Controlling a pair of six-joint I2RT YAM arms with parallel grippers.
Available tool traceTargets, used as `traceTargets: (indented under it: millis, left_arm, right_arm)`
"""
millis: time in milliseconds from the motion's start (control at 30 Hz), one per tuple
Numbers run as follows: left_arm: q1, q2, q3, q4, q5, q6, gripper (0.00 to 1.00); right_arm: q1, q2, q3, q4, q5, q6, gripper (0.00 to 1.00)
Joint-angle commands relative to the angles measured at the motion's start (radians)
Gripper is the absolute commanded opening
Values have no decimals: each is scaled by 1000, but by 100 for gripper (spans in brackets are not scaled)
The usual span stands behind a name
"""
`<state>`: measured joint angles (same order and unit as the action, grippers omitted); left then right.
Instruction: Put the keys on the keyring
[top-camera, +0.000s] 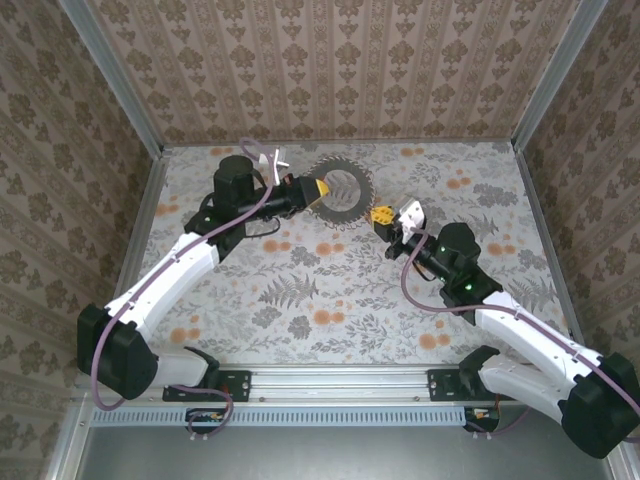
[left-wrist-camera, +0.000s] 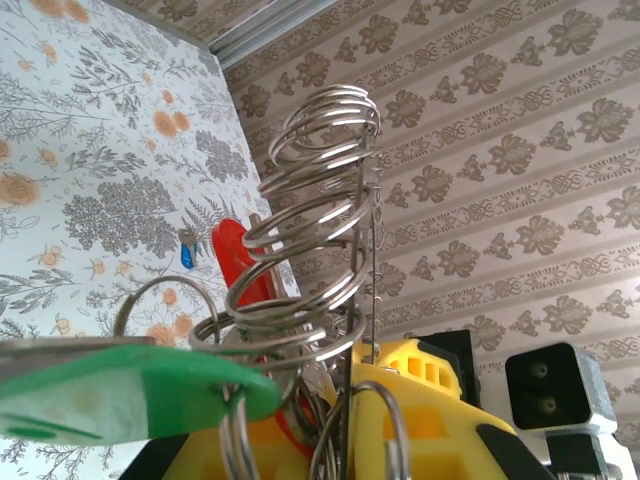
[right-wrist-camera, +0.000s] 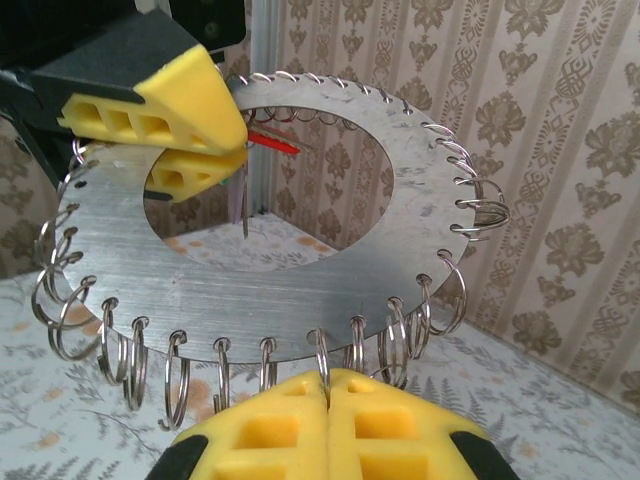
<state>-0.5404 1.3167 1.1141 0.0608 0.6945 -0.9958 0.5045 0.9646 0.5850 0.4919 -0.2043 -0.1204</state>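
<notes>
Evidently the large silvery flat metal keyring edged with wire loops (right-wrist-camera: 300, 290) is clenched at its inner rim by my left pincer (right-wrist-camera: 222, 148), with its face turned toward the right pincer (right-wrist-camera: 328, 400). I judge this offers up the loops for threading. The right pincer is clenched just under the rim; I cannot tell whether it nips a loop. A green-tagged key (left-wrist-camera: 120, 390) and a red-tagged key (left-wrist-camera: 232, 260) sit close beside the left pincer. The loops nearest the right pincer hold nothing.

The bench (top-camera: 330, 300) is covered in a pale sheet printed with grey ferns and orange blossoms. Brown-and-cream damask wallpaper lines the back wall (top-camera: 340, 60) at 12 o'clock, the left wall (top-camera: 50, 150) at 9 o'clock and the right wall (top-camera: 600, 150) at 3 o'clock. Bare metal posts (top-camera: 110, 75) mark the far corners. A metal rail (top-camera: 340, 380) runs along the 6 o'clock edge, a grey slotted strip (top-camera: 330, 415) just beyond it.
</notes>
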Motion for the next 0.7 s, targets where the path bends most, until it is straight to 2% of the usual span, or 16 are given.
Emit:
traceTargets:
  millis: [0,67,133,200,400,467,533,667]
  left_arm:
    - [-1,24,27,-24,97,18,8]
    - [2,30,39,-48,106,33,14]
    - [4,28,45,-65,92,41,15]
    - [7,27,43,-67,82,36,27]
    - [8,38,45,-71,62,34,29]
    - [7,41,44,-63,64,35,16]
    - [6,39,44,-77,51,42,7]
    - [11,23,34,-93,27,63,3]
  right_arm:
    - [-20,-5,15,154,-43,70,0]
    - [-21,-1,14,160,-44,70,0]
    - [-21,-3,15,157,-43,68,0]
    - [-21,-6,12,154,-37,67,0]
    - [-20,-10,23,98,-40,51,0]
    - [-19,-13,26,74,-25,30,0]
    - [-14,-19,42,16,-4,-4,0]
    - [-4,-27,95,-154,49,-82,0]
